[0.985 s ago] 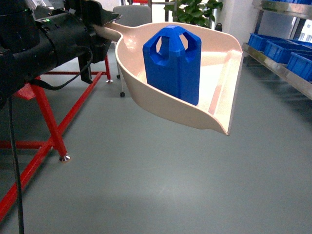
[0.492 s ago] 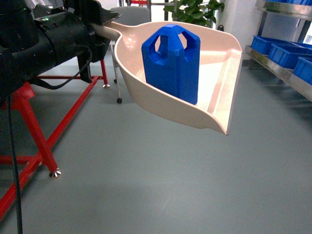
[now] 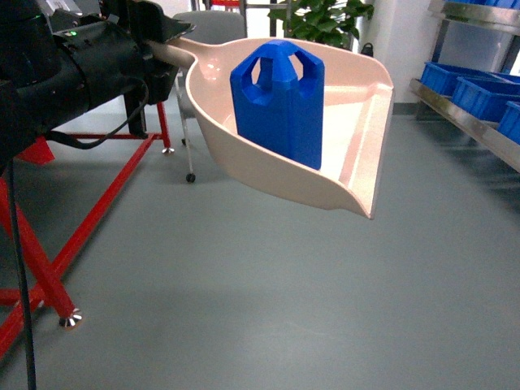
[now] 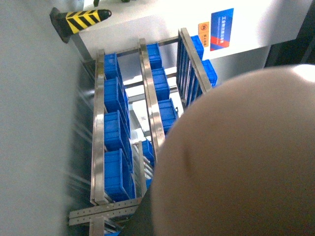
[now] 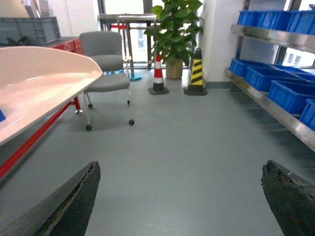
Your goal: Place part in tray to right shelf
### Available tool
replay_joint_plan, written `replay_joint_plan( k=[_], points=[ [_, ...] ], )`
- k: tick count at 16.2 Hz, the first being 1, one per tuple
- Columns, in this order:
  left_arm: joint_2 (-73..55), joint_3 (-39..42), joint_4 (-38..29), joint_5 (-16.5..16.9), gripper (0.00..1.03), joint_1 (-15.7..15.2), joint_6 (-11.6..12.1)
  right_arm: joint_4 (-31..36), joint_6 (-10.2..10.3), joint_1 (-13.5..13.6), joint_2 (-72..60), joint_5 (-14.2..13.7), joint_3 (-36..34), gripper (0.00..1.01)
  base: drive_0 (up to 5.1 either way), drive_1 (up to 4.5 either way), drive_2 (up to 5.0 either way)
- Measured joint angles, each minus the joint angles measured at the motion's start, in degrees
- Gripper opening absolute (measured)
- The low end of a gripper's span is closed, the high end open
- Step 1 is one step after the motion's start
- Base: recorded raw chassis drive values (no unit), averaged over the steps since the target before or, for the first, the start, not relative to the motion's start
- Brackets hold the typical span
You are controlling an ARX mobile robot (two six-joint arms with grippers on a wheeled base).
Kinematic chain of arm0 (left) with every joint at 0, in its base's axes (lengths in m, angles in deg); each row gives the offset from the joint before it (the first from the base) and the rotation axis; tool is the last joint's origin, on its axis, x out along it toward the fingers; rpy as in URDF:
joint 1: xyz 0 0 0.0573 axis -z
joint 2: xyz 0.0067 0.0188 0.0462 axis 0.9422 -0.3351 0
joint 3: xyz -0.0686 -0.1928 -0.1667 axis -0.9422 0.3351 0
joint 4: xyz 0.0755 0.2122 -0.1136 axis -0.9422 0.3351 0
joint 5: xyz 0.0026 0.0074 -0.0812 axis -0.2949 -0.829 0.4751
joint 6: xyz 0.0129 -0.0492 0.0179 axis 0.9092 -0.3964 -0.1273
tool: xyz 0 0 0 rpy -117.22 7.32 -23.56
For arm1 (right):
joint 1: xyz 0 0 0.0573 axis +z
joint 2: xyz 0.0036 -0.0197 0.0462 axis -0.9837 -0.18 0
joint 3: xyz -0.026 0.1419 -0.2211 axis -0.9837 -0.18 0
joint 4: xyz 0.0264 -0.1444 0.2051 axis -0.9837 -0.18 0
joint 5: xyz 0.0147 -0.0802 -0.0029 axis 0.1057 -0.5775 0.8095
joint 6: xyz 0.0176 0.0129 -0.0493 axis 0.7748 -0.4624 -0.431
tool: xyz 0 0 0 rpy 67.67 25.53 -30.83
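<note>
Indoors, on a grey floor (image 3: 244, 309), with a red frame (image 3: 106, 203) at the left and a steel shelf (image 3: 467, 118) of blue crates (image 3: 479, 91) along the right.

At upper left, left end effector (image 3: 158, 50) clamped on the handle of the tray (image 3: 357, 138), holding it out in mid-air, well above the floor. Kept close to level, lip dipping a little toward the right, probably to carry the load without a spill. Inside, upright and toward the handle end, the part (image 3: 276, 110), walled in by the raised sides. Well apart from the shelf, so judged to be in transit, delivery not yet done.

From the left wrist: mostly the tray's pale underside, hiding the grip itself, and past it the shelf turned on its side, crates in rows between steel rails, far more of the rack than in the head view. No sight of the part there.

From the right wrist: right end effector (image 5: 182, 201) spread wide, nothing between its fingers, apparently idle to the right of the tray's rim. Beyond, a chair (image 5: 106, 59), a plant (image 5: 174, 29) and a striped cone (image 5: 197, 71), the cone missing from the head view.
</note>
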Motion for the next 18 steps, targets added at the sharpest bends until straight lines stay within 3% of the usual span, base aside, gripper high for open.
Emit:
replay_joint_plan(
  k=[18],
  points=[
    [0.0,0.04,-0.39,0.22,0.13,0.37,0.0,0.24,0.0,0.0,0.0,0.0,0.0,0.98,0.0,4.32,-4.3]
  ],
)
